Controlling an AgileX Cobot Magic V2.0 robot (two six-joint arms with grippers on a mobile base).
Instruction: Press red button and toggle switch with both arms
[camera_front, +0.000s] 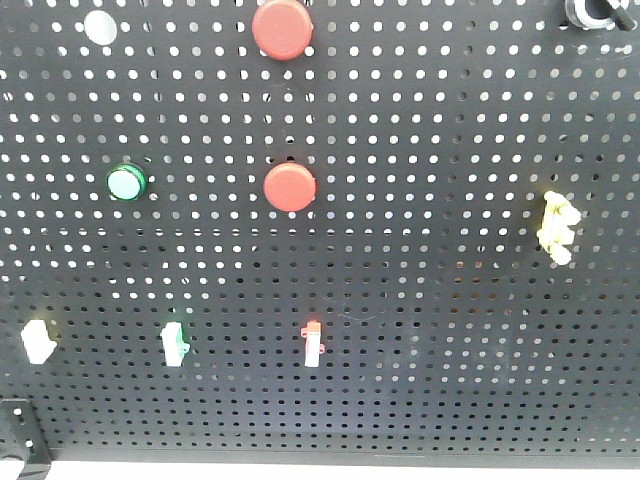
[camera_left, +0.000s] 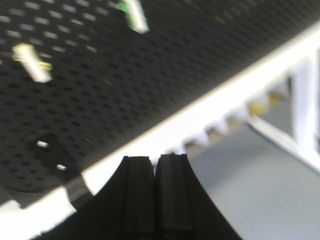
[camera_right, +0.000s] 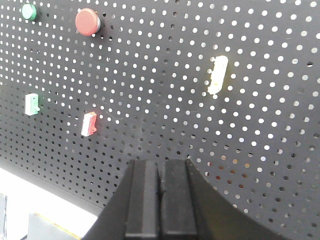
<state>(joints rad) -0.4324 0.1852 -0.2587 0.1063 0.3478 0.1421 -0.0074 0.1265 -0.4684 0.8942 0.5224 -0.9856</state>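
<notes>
A black pegboard fills the front view. It carries two red buttons, one at the top and one in the middle. Below is a row of toggle switches: white, green and red. A yellow switch sits at the right. Neither arm shows in the front view. My left gripper is shut and empty, by the board's lower white edge. My right gripper is shut and empty, facing the board below the red switch, yellow switch and a red button.
A green button and a white button sit on the board's left. A black bracket is at its lower left corner. The left wrist view shows a pale switch, a green switch and grey floor.
</notes>
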